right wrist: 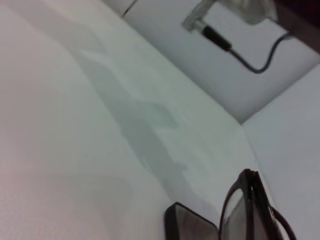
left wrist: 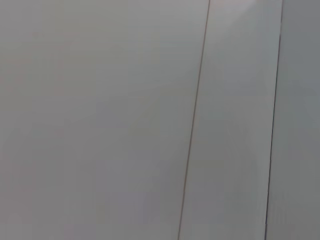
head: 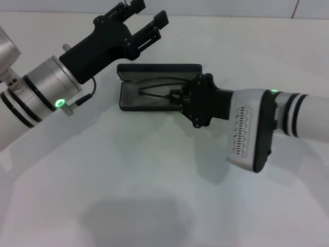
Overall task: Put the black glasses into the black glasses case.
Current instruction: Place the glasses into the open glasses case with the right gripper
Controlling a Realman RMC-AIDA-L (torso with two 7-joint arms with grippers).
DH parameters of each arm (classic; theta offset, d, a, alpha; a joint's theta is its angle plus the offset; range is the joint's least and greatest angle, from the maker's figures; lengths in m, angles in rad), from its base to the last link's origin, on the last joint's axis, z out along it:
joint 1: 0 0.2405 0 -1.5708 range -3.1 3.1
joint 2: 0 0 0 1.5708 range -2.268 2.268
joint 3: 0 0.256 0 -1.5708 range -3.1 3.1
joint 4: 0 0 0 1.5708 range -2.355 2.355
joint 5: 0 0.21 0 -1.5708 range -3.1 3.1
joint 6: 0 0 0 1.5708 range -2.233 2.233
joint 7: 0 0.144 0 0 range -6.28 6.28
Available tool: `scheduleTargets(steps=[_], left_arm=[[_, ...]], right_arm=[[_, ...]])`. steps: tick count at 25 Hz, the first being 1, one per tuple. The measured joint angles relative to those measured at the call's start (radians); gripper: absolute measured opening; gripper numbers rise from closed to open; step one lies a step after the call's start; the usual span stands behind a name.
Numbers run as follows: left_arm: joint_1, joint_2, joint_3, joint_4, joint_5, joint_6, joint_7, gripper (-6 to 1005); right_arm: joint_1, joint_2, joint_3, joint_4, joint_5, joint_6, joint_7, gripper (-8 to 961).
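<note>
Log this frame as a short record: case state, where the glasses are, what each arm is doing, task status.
case: black glasses case open on the white table, lid up at the far side
glasses: black glasses over the case's tray, at the right gripper's tip
right arm: right gripper at the case's right end, holding the glasses
left arm: left gripper raised behind the case, fingers apart, empty
status: glasses at the case, not yet released

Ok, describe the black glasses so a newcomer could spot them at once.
On the white table, find the open black glasses case at the far middle. The black glasses sit over its grey tray at the right gripper: thin wire-like frame, unlike the bulky gripper.
</note>
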State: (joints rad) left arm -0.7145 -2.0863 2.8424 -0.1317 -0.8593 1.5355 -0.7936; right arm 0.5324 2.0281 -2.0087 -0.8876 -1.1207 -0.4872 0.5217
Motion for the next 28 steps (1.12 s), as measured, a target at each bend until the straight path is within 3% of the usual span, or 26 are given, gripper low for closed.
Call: scheduleTargets(steps=[9,21,28], left_arm=[[-0.003,0.0,0.0,0.001,-0.111,0.0,0.004,711],[0.003,0.0,0.0,0.006,-0.114,0.0,0.007,711],[0.004,-0.001,0.001,0.006,-0.111,0.001,0.009,711]], right_arm=[[0.042,0.0,-0.1,0.008,0.025,0.156,0.006,117],[0.125,0.0,-0.108,0.063,0.092,0.169,0.007,118],[0.164,0.0,-0.164,0.086,0.095,0.18,0.007,124]])
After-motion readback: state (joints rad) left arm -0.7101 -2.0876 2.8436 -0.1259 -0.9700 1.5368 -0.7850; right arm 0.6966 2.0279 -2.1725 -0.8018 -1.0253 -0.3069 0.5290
